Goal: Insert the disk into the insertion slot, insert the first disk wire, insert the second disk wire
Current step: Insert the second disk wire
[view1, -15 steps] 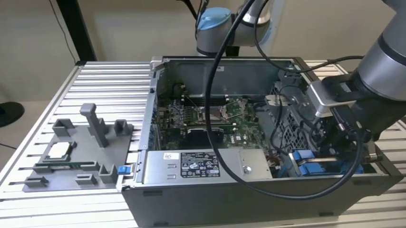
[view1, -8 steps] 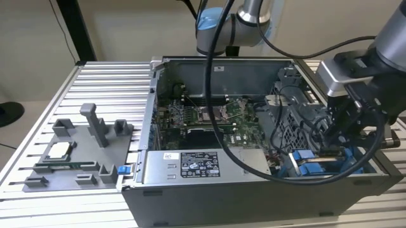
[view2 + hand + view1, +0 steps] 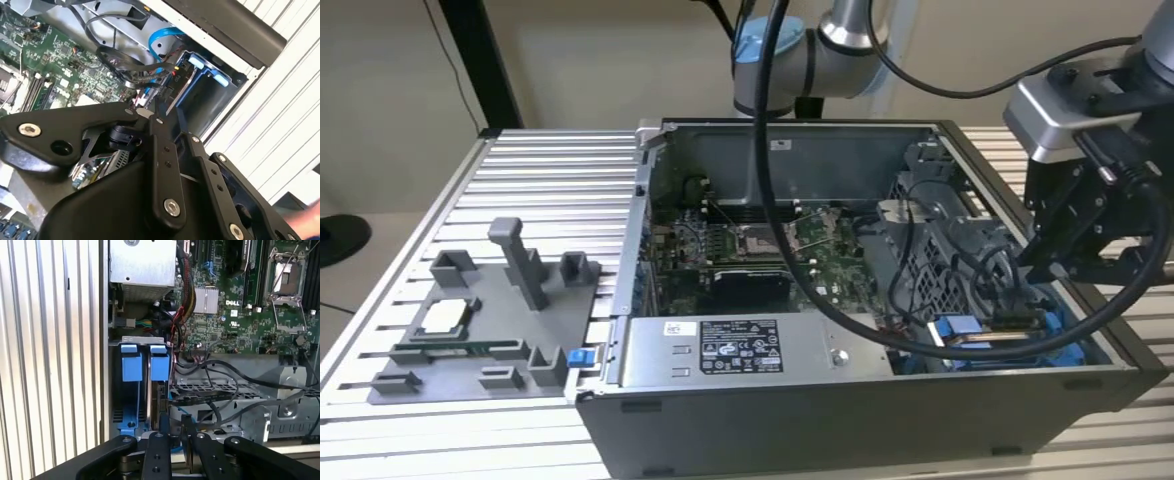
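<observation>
Gripper over the drive bay

Gripper [image 3: 1051, 262] of black jointed metal links hangs over the open computer case [image 3: 720, 415] at the exterior view's right, tips down by the insertion slot [image 3: 136, 385]. Fingers [image 3: 156, 452] sit close together; whether they pinch anything, cannot tell. Slot: grey metal cage, bright blue plastic rails. Disk [image 3: 153, 405] stands edge-up inside it, thin silvery slab beneath a blue tab. Black cables [image 3: 220, 390] loop beside.

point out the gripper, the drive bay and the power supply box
gripper [image 3: 174, 440], first wrist view: midway between its fingertips, over the bay.
drive bay [image 3: 136, 365], first wrist view: one of its blue tabs.
power supply box [image 3: 720, 350], exterior view: its top face, by the sticker.
</observation>
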Tool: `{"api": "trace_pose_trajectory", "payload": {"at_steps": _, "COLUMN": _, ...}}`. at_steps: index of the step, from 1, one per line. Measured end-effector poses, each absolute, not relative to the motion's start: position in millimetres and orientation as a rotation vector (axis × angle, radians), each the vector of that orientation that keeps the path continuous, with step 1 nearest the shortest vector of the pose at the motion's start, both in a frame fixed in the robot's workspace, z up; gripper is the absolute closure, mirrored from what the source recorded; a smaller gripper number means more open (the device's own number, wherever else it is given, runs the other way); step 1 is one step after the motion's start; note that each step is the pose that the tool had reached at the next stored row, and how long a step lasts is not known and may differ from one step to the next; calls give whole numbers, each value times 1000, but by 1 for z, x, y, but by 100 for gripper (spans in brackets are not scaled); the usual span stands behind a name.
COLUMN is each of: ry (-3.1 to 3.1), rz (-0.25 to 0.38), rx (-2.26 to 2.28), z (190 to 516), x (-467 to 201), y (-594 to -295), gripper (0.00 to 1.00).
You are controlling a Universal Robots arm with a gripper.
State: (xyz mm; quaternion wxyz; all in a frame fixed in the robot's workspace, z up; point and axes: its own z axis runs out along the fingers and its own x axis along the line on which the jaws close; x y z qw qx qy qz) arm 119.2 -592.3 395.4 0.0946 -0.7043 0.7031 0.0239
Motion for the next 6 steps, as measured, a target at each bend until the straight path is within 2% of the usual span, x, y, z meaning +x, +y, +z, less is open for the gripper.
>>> {"api": "trace_pose_trajectory", "payload": {"at_steps": 6, "ry": 2085, "rz": 71, "rx": -2089, "z": 398, "x": 119, "y": -592, "gripper": 0}}
